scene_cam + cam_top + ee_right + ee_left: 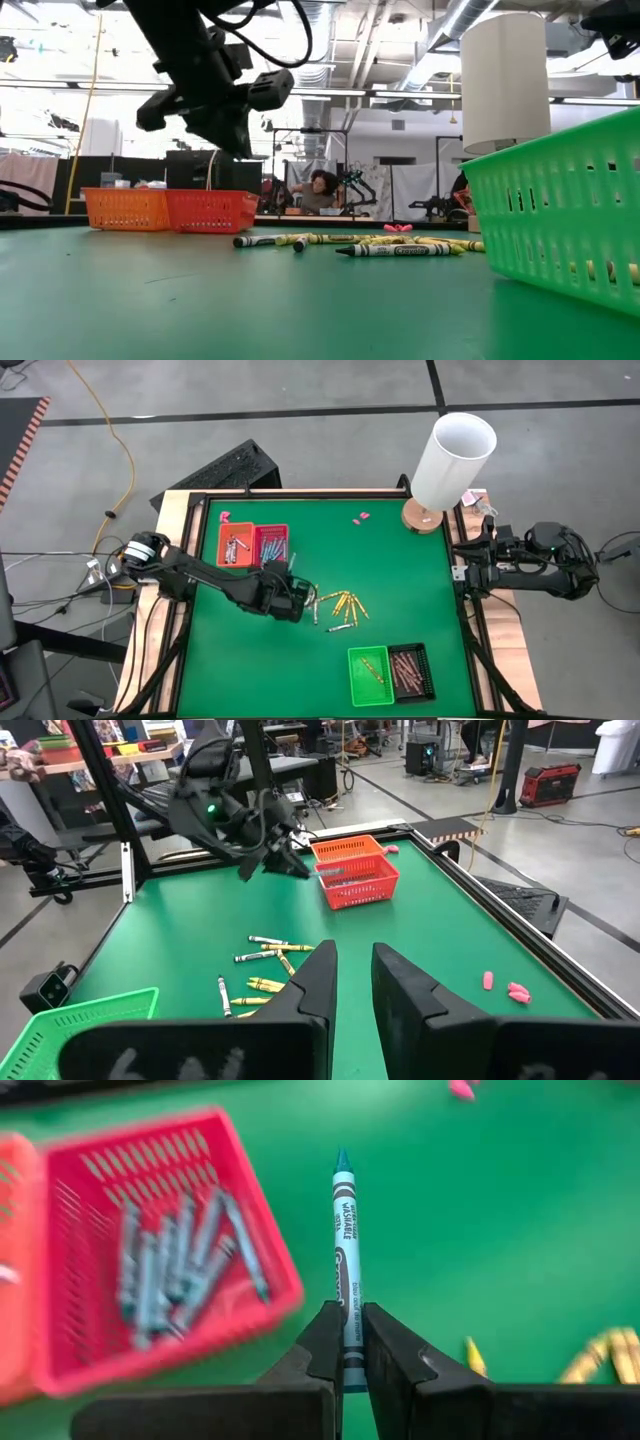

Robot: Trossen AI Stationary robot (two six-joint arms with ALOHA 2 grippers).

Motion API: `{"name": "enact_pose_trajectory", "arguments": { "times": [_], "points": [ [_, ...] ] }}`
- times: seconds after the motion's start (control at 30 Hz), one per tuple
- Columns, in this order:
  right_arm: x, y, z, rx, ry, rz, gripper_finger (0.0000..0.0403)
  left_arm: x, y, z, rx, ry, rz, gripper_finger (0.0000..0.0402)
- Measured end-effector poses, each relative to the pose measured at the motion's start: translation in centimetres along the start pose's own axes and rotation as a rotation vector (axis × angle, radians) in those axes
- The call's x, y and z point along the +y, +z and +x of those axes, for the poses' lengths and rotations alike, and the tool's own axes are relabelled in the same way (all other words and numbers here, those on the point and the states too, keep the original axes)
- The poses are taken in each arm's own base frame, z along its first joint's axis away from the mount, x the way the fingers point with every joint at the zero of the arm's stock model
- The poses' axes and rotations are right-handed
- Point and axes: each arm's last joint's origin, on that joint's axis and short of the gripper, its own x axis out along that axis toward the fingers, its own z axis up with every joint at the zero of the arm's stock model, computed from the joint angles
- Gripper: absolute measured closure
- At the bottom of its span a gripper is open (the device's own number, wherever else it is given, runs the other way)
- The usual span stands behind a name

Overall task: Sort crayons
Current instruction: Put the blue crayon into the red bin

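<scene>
My left gripper [290, 582] is above the green mat, just beside the red tray [271, 544], and is shut on a blue crayon [345, 1250]. The red tray [170, 1260] holds several blue crayons, and the orange tray [234, 545] next to it holds grey ones. Loose yellow and grey crayons [340, 605] lie flat on the mat at the centre. My right gripper [350, 970] is open and empty at the table's right edge [480, 572]. My left gripper pinches the blue crayon between its two fingers [325, 1345] at the part near its flat end [350, 1342]. The crayon runs along the fingers and sticks out ahead of them, tip [343, 1158] away from the gripper. It is lifted clear of the mat.
A green tray [369, 675] and a black tray [410, 671] stand at the near right. A tall white cylinder on a wooden base [452, 458] stands at the far right corner. Pink scraps [361, 517] lie near the far edge.
</scene>
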Motion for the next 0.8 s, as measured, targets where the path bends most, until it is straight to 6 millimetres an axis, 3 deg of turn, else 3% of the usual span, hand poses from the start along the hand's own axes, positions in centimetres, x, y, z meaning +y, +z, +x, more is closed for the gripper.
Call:
{"name": "enact_pose_trajectory", "arguments": {
  "times": [0.2,0.4,0.8],
  "points": [
    [0.0,0.0,0.0,0.0,0.0,0.0,0.0335,1.5,2.7,0.6,-0.033,0.08,0.001,0.039],
    [0.0,0.0,0.0,0.0,0.0,0.0,0.0335,2.9,4.2,2.7,0.033,0.168,0.016,0.0391],
    [0.0,0.0,0.0,0.001,0.0,-0.003,0.0335,5.6,3.5,6.3,0.135,0.188,-0.004,0.0391]
  ]
}}
